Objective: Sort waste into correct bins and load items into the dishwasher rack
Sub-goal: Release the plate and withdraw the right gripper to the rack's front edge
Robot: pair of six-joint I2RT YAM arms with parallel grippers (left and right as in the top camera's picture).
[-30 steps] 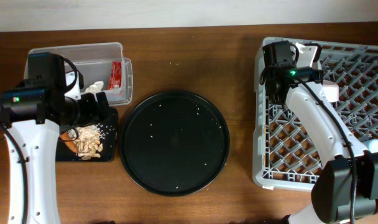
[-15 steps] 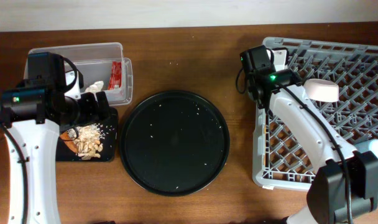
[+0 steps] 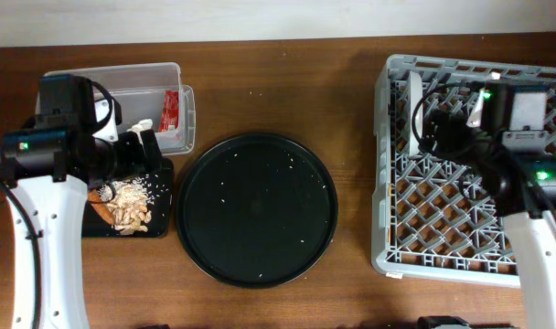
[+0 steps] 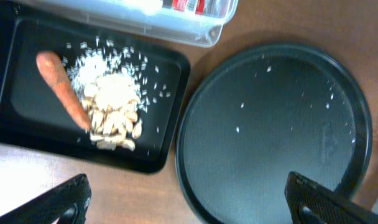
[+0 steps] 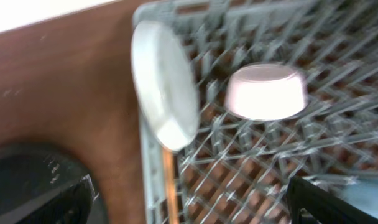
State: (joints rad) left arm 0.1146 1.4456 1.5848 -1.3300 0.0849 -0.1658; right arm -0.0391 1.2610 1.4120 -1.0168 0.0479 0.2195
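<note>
The grey dishwasher rack point(image 3: 397, 210) point(image 5: 338, 43) fills the right side. A pale plate point(image 5: 164, 87) point(image 3: 413, 95) stands on edge by its left wall, and a white bowl point(image 5: 265, 91) lies upside down beside it. My right gripper point(image 3: 431, 128) point(image 5: 189, 205) hovers open and empty above the rack. At the left, a clear tub point(image 3: 122, 84) point(image 4: 176, 28) holds a red wrapper point(image 3: 171, 110) and a white tissue point(image 3: 138, 126). The black tray point(image 3: 161, 224) point(image 4: 15, 127) holds beige scraps point(image 3: 129, 208) point(image 4: 111, 115) and an orange stick point(image 4: 61, 90). My left gripper point(image 3: 139, 152) point(image 4: 195, 202) is open over its near edge.
A large round black tray point(image 3: 256, 208) point(image 4: 276, 130), dotted with a few crumbs, lies in the middle between the bins and the rack. Bare wooden table point(image 3: 351, 91) lies behind it.
My right gripper has opened and pulled back rightward from the rack's left wall, leaving the plate standing there. The arm now covers the bowl from above. The left arm has not moved.
</note>
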